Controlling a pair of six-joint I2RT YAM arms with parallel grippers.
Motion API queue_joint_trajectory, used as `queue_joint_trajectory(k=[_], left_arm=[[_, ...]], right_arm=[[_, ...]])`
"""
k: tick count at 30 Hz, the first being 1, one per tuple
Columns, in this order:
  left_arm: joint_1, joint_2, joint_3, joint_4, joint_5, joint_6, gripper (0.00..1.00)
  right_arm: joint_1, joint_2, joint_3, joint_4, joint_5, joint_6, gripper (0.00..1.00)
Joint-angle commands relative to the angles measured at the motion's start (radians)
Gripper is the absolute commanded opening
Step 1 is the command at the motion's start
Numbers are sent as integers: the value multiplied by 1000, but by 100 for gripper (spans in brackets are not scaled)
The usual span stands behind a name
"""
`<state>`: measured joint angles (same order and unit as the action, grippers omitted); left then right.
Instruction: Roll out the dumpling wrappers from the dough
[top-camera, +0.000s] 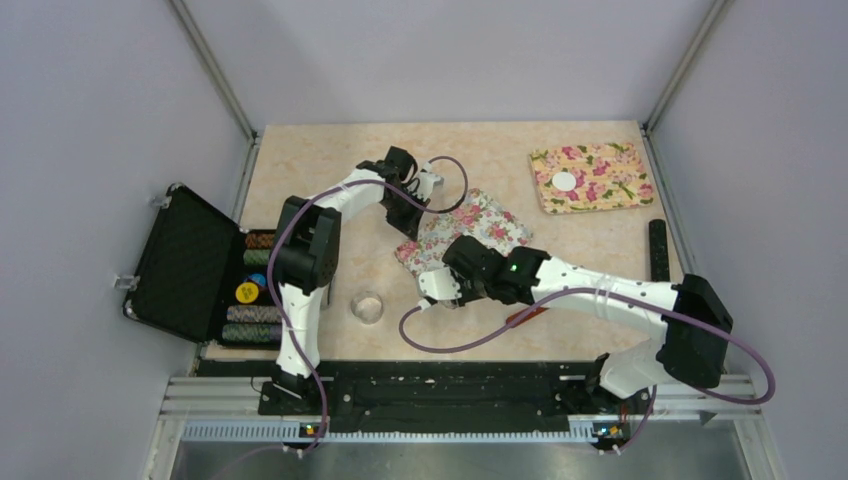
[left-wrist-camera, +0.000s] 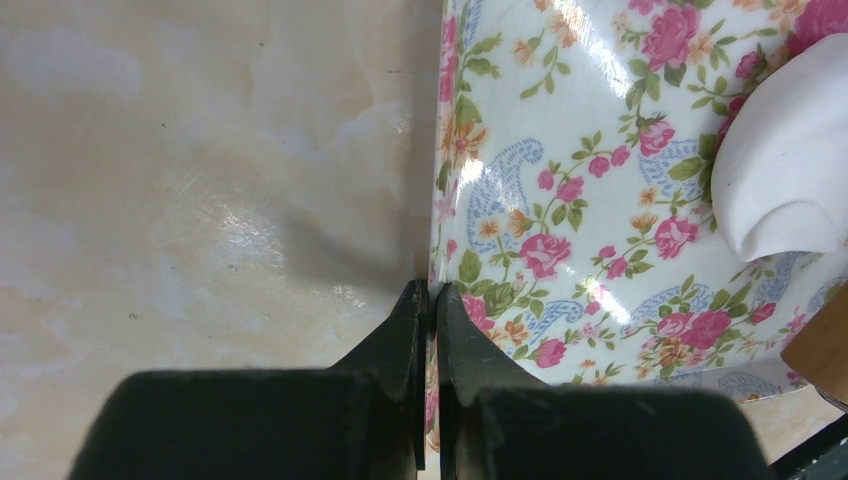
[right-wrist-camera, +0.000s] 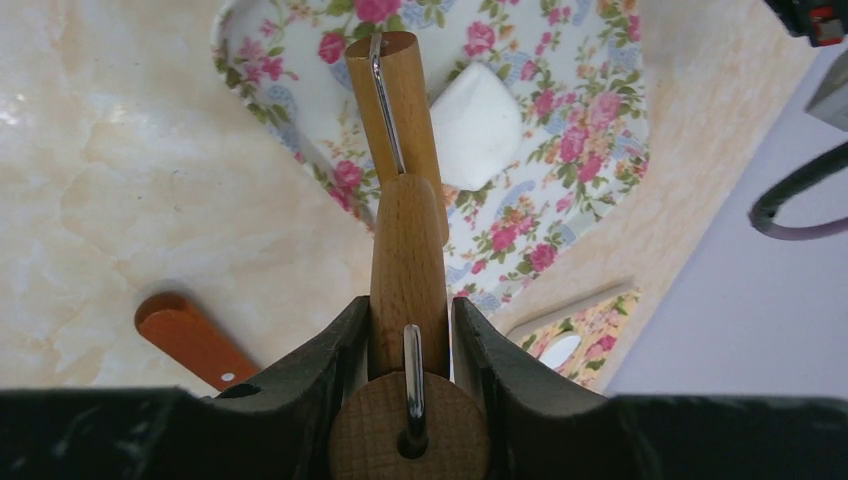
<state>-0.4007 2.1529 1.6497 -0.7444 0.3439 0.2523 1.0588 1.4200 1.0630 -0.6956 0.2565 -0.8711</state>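
**A:** Where is the dough?

**B:** The dough (right-wrist-camera: 478, 125) is a white lump lying on the floral mat (top-camera: 470, 222) in the middle of the table (top-camera: 330, 160). From above, the right arm hides it.

**A:** And the left claw?

**B:** The left claw (left-wrist-camera: 432, 295) is pressed together on the left edge of that mat, with only the thin sheet between its tips. The edge curls up off the table there.

**A:** What about the right one?

**B:** The right claw (right-wrist-camera: 410, 310) is clamped on the handle of a wooden rolling pin (right-wrist-camera: 408, 260). The roller points away over the mat, and its far end is just beside the dough on the left. I cannot tell whether they touch.

**A:** Any wrapper done?

**B:** One flat white wrapper (top-camera: 565, 181) lies on a second mat (top-camera: 600, 180) at the far right, well apart from the dough.

**A:** Anything else out?

**B:** A small glass bowl (top-camera: 368, 306) stands near the left arm's base. An open black case (top-camera: 185, 265) sits at the left edge, and an orange handle (right-wrist-camera: 190, 340) lies on the table near the right claw.
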Motion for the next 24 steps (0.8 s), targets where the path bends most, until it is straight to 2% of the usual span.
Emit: queue_joint_trajectory(k=[1, 10, 24], left_arm=[[0, 35, 10, 11, -50, 4, 0], [1, 33, 10, 11, -48, 5, 0], [1, 31, 7, 11, -46, 5, 0]], right_arm=[[17, -18, 66, 82, 105, -36, 0], [15, 72, -50, 241, 168, -138, 0], [-5, 213, -113, 230, 113, -117, 0]])
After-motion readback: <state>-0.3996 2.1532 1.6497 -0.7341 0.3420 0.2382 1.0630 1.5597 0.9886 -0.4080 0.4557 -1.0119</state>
